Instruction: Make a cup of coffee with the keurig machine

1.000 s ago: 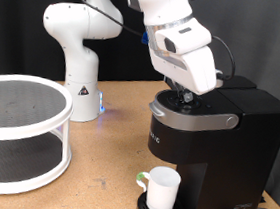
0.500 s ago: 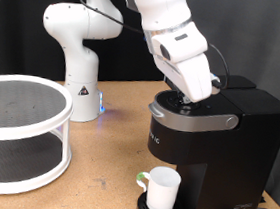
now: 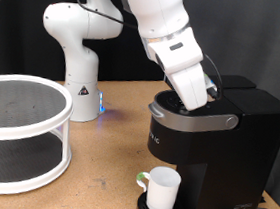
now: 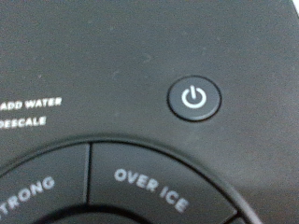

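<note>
- The keurig machine [image 3: 211, 142] is a big black box. It stands on a brown wooden table [image 3: 107, 131], at about 4 o'clock in the exterior view.
- The cup [image 3: 161, 189] is small and white. It sits on the round tray at the bottom of the machine, at 6 o'clock.
- The gripper [image 3: 199, 99] is pressed down close onto the top of the machine. Its fingers are hidden, so I cannot tell if they are spread or pressed together.
- The wrist view shows the top panel very close, with a round power button [image 4: 194, 97] and the words STRONG and OVER ICE.
- A white round rack [image 3: 21, 132] sits at 9 o'clock.
- The wall behind is dark.
</note>
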`<state>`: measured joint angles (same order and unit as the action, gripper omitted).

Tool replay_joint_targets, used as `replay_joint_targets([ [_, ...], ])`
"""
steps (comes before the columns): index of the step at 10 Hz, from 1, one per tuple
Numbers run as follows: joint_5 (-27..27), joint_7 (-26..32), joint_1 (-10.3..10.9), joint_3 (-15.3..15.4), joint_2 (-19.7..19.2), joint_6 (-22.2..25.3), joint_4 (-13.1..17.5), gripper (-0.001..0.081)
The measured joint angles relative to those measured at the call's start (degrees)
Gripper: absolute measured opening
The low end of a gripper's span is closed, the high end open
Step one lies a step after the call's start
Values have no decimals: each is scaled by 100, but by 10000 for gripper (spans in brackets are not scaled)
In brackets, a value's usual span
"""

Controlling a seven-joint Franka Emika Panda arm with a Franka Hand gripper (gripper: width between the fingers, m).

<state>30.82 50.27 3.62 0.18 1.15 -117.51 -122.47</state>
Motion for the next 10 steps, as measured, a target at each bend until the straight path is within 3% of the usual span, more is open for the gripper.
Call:
replay_joint_targets([
  [3,54,-159,-38,-49,-177,393,239,0],
  [7,118,-167,-45,-62,-221,435,290,0],
  [10,664,602,-61,-115,-215,254,210,0],
])
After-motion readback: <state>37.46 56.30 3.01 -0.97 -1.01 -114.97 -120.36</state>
